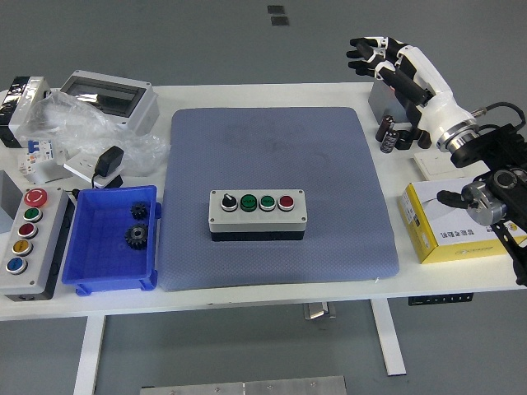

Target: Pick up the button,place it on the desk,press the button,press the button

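Note:
A grey button box point(257, 214) lies in the middle of the blue mat point(276, 193). It carries a black knob, two green buttons and a red button point(286, 201) in a row. My right hand point(380, 56) is raised high at the back right, above the table's far corner and well away from the box. Its black and white fingers point(366, 42) are spread and hold nothing. My left arm does not show.
A blue bin point(111, 240) with two black gears sits left of the mat. A second grey button panel point(25, 239) lies at the far left. Clutter and a grey enclosure point(111, 99) fill the back left. A yellow box point(453, 222) sits at the right edge.

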`<action>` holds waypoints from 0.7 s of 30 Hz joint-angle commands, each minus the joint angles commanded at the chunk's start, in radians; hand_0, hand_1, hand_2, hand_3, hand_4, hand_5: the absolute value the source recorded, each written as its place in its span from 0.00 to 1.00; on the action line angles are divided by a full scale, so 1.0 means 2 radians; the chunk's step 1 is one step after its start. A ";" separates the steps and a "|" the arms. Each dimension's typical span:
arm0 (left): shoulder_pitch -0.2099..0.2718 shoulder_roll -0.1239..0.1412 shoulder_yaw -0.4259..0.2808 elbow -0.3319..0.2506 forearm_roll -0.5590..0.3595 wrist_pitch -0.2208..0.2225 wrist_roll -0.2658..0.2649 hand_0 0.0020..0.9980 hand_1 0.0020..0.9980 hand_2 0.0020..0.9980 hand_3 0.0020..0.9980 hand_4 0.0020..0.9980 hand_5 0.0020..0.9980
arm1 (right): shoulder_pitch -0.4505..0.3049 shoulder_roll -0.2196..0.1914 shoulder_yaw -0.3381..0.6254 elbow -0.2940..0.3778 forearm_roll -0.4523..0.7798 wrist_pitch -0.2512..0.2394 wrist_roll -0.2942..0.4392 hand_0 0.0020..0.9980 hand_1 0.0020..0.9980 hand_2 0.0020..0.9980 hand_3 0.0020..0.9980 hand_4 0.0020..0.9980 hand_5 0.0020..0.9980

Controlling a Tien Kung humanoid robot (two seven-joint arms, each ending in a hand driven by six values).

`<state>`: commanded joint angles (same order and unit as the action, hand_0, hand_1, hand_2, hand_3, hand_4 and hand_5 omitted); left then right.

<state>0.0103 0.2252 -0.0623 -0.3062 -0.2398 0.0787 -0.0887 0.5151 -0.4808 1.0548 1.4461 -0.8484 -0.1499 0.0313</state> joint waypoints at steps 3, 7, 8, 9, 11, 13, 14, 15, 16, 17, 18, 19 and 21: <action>0.001 -0.001 0.000 0.000 0.000 0.000 0.001 0.66 0.66 0.60 0.59 0.59 0.16 | -0.010 0.005 0.011 -0.001 0.025 -0.001 -0.001 0.76 0.71 0.71 0.71 0.90 0.80; 0.002 -0.002 0.000 0.000 0.000 0.000 0.001 0.66 0.66 0.60 0.59 0.59 0.16 | -0.021 0.011 0.024 0.004 0.065 0.002 -0.003 0.76 0.71 0.71 0.71 0.90 0.80; 0.002 -0.002 0.000 0.001 0.000 0.000 0.001 0.66 0.66 0.60 0.59 0.59 0.16 | -0.024 0.012 0.027 0.006 0.076 0.001 -0.004 0.76 0.71 0.71 0.71 0.90 0.80; 0.002 -0.002 0.000 0.001 0.000 0.000 0.001 0.66 0.66 0.60 0.59 0.59 0.16 | -0.026 0.012 0.028 0.008 0.084 0.001 -0.005 0.76 0.74 0.78 0.74 0.90 0.81; 0.002 -0.003 0.001 0.001 0.001 0.000 0.001 0.66 0.66 0.60 0.59 0.59 0.16 | -0.029 0.011 0.027 0.023 0.082 -0.011 -0.008 0.76 0.74 0.78 0.74 0.90 0.81; 0.002 -0.003 0.001 0.001 0.001 0.000 0.001 0.66 0.66 0.60 0.59 0.59 0.16 | -0.033 0.006 0.021 0.043 0.060 -0.024 -0.012 0.76 0.74 0.78 0.74 0.90 0.81; 0.003 -0.003 0.001 0.001 0.002 0.000 0.001 0.66 0.66 0.60 0.59 0.59 0.16 | -0.034 0.005 0.018 0.051 0.051 -0.028 -0.013 0.76 0.74 0.78 0.74 0.90 0.81; 0.003 -0.003 0.001 0.001 0.002 0.001 0.002 0.66 0.65 0.61 0.59 0.60 0.16 | -0.036 0.003 0.013 0.062 0.038 -0.033 -0.016 0.76 0.74 0.77 0.72 0.91 0.80; 0.003 -0.003 0.001 0.001 0.002 0.001 0.002 0.66 0.65 0.61 0.59 0.60 0.16 | -0.037 0.001 0.008 0.071 0.024 -0.038 -0.019 0.76 0.74 0.77 0.72 0.91 0.80; 0.003 -0.003 0.001 0.001 0.002 0.001 0.002 0.66 0.65 0.61 0.59 0.60 0.16 | -0.037 -0.001 0.001 0.083 0.007 -0.044 -0.023 0.76 0.74 0.77 0.72 0.91 0.80; 0.003 -0.003 0.001 0.001 0.002 0.000 0.002 0.66 0.65 0.61 0.59 0.60 0.16 | -0.037 -0.004 -0.007 0.094 -0.013 -0.050 -0.028 0.76 0.74 0.77 0.72 0.91 0.80; 0.003 -0.004 0.001 0.001 0.002 0.000 0.002 0.66 0.65 0.61 0.59 0.60 0.16 | -0.036 -0.006 -0.015 0.103 -0.031 -0.054 -0.033 0.76 0.74 0.77 0.72 0.91 0.80; 0.003 -0.003 0.001 0.001 0.002 0.000 0.002 0.66 0.65 0.60 0.59 0.60 0.17 | -0.032 -0.011 -0.032 0.121 -0.067 -0.058 -0.043 0.71 0.63 0.62 0.60 0.91 0.76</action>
<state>0.0162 0.2183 -0.0596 -0.3038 -0.2360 0.0795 -0.0848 0.4516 -0.5029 0.9911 1.6891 -0.9821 -0.2661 -0.0550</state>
